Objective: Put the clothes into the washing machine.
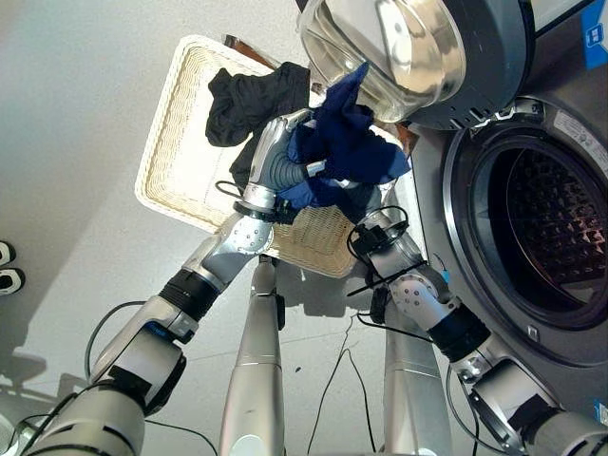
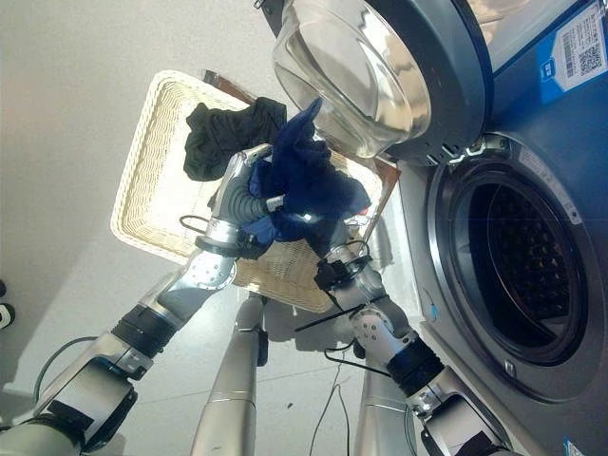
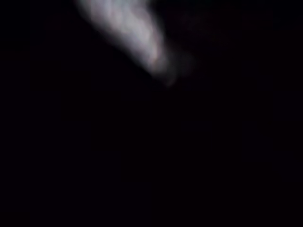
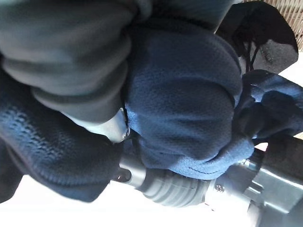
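Observation:
A navy blue garment (image 1: 351,142) is bunched up in the air above the wicker basket (image 1: 180,142), just below the washer's open door (image 1: 399,47). My left hand (image 1: 274,142) is on it from the left, with the thumb pressed over the cloth. My right hand (image 4: 71,47) reaches up from below and is buried in the same navy garment (image 4: 184,94). A black garment (image 1: 249,95) lies in the basket's far part. The washer's drum opening (image 1: 551,228) gapes at the right, dark inside.
The glass-bowled door hangs open over the basket's right end, close above the lifted cloth. The basket lies on the pale floor left of the machine. A pair of shoes (image 1: 8,266) shows at the left edge.

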### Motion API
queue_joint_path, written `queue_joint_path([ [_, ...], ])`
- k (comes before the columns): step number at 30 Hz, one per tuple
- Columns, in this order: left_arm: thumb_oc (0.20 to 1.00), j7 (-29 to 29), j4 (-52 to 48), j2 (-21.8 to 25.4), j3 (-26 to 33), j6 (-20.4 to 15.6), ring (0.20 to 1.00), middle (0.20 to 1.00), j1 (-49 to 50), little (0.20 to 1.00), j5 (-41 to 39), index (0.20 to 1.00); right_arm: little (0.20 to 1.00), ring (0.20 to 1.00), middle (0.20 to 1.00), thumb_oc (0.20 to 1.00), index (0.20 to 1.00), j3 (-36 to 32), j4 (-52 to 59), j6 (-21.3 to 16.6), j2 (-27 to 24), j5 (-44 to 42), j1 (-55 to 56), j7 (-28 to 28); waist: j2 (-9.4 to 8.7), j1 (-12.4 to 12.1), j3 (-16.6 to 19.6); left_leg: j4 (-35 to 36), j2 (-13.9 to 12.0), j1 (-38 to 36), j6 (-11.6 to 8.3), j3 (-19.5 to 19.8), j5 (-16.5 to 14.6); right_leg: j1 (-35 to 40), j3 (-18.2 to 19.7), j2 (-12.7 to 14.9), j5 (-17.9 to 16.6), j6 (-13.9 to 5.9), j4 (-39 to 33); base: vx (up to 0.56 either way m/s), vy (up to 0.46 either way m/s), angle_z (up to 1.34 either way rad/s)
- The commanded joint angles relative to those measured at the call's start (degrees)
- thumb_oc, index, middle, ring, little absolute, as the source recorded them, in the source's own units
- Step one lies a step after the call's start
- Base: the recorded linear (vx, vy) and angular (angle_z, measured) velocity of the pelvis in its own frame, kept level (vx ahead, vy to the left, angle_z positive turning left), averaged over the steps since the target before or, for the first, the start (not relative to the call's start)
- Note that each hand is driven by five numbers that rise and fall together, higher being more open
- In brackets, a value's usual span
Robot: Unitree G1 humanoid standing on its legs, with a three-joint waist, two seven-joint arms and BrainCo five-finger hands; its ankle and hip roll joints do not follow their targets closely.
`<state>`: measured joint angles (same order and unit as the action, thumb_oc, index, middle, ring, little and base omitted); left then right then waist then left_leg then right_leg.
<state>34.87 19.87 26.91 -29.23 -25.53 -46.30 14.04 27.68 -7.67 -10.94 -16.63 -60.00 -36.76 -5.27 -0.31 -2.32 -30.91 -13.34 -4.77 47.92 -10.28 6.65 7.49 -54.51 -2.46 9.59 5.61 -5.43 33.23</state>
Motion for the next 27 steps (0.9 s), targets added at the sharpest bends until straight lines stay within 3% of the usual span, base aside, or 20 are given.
queue_joint_path([
  [1,1.0,3.61,-0.63,-1.67,0.68,-2.79,1.0,1.0,-0.4,1.0,-0.69,1.0,0.2,0.2,0.2,0.2,0.2,0.35,9.31,-3.63,4.06,-2.23,-2.29,-3.87,-1.82,0.55,1.11,-3.57,6.77,1.78,5.99,-2.67,-1.51,2.74,-5.74,-3.18,-13.64,-1.91,-15.15,0.0,0.0,0.0],
  [8,1.0,5.96,-0.96,-4.53,4.61,-5.45,1.0,1.0,2.03,1.0,-6.38,1.0,0.2,0.2,0.2,0.2,0.2,-0.84,9.06,-4.13,5.57,-2.52,-2.17,-3.47,-2.15,0.03,1.11,-3.31,6.91,1.88,6.12,-2.4,-1.46,2.55,-6.07,-3.4,-13.51,-1.85,-14.86,0.0,-0.005,0.0],
  [12,1.0,8.15,-1.14,-5.23,5.77,-5.46,1.0,1.0,2.5,1.0,-4.95,1.0,0.2,0.2,0.2,0.2,0.2,-1.49,9.13,-4.95,6.05,-2.11,-2.55,-2.39,-2.33,-0.13,1.11,-3.22,6.98,2.01,6.08,-2.29,-1.32,2.53,-6.28,-3.49,-13.6,-1.85,-14.94,0.0,0.0,0.0],
  [18,1.0,16.64,0.69,-4.89,8.95,-4.21,1.0,1.0,2.32,1.0,-0.96,1.0,0.2,0.2,0.2,0.2,0.2,-4.51,7.96,-9.79,5.69,-1.73,-2.62,0.19,-2.26,-0.17,1.11,-3.32,6.99,2.1,6.01,-2.21,-1.22,2.37,-6.18,-3.53,-13.33,-1.74,-14.32,0.0,0.0,0.0],
  [27,1.0,21.56,5.09,-4.41,11.41,-2.75,1.0,1.0,1.53,1.0,-0.86,1.0,0.2,0.2,0.2,0.2,0.2,-9.34,6.29,-14.39,3.83,-0.85,-1.86,2.47,-2.39,0.6,1.11,-3.58,6.63,2.45,5.78,-2.59,-1.37,1.93,-5.74,-3.71,-13.23,-1.92,-13.92,0.0,0.0,0.0],
])
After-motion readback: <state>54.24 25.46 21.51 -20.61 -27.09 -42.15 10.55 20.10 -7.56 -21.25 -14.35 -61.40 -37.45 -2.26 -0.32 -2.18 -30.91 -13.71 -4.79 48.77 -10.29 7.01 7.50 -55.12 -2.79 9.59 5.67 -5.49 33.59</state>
